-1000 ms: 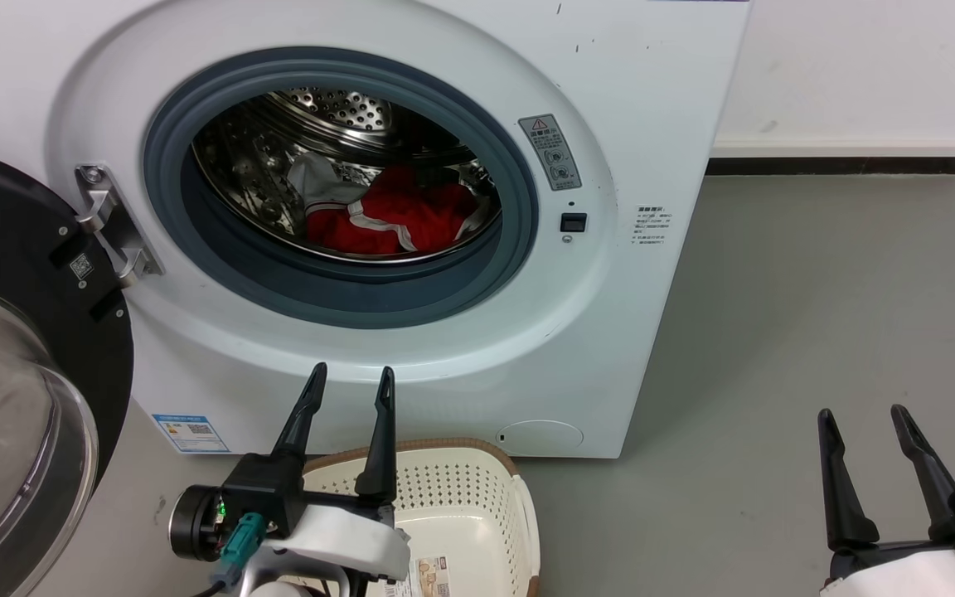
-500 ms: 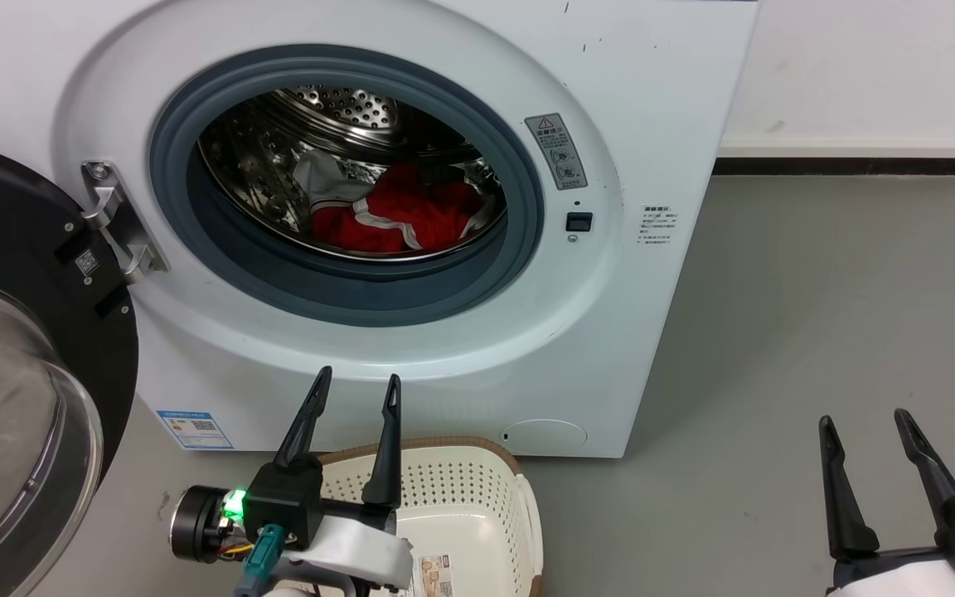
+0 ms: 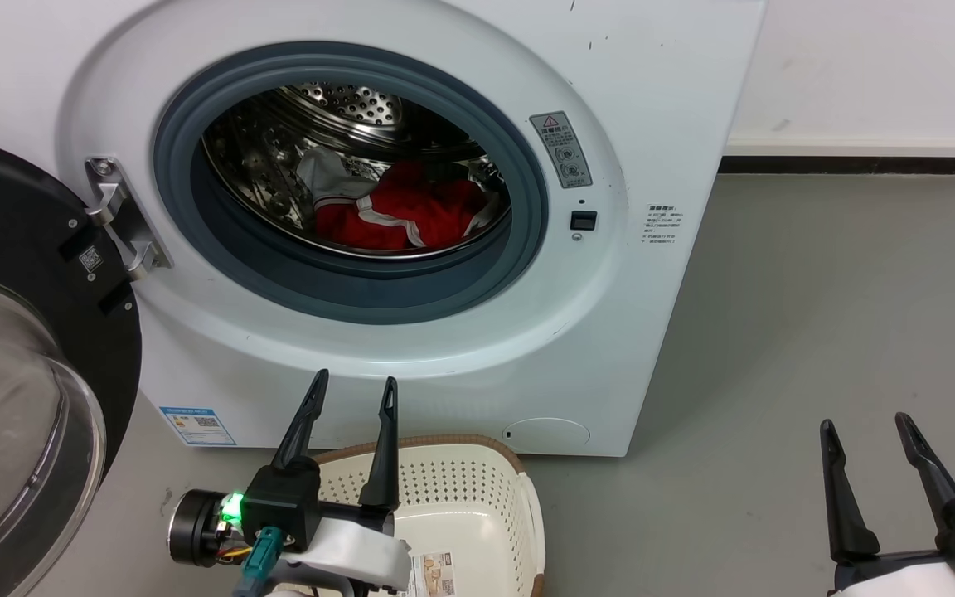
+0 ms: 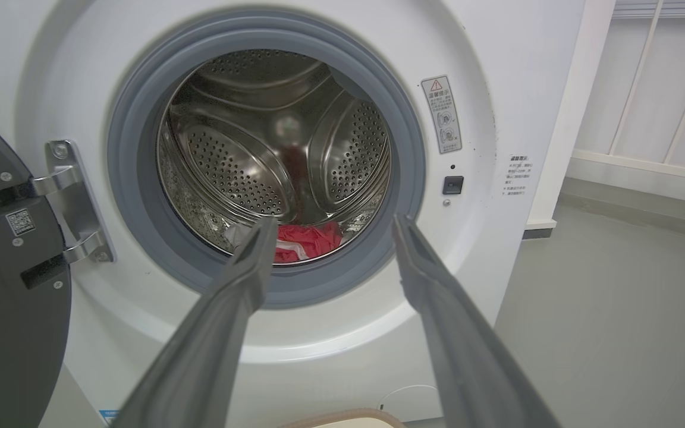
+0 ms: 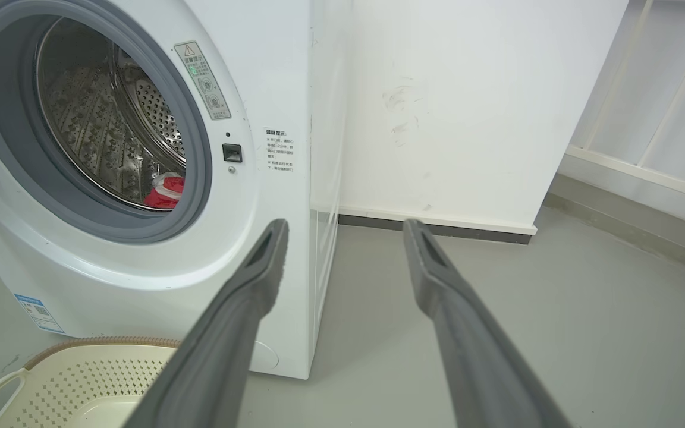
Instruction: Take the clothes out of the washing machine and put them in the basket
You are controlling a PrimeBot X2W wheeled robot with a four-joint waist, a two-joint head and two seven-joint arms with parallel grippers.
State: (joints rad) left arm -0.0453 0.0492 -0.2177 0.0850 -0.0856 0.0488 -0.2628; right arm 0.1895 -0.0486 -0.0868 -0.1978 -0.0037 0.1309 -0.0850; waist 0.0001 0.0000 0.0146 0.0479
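Red, white-striped clothes [image 3: 399,217]; cream basket [image 3: 477,506]

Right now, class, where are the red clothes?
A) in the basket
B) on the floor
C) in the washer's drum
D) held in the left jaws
C: the clothes lie low in the steel drum of the washer, seen through its open porthole.

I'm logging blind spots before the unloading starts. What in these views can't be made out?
- Clothes, head view: the grey seal hides their lower part, so the garment count is unclear.
- Basket, head view: cut off by the bottom edge and partly covered by the left pincer and its wrist, so its floor is mostly unseen.
- Warning sticker, head view: print too small to read.
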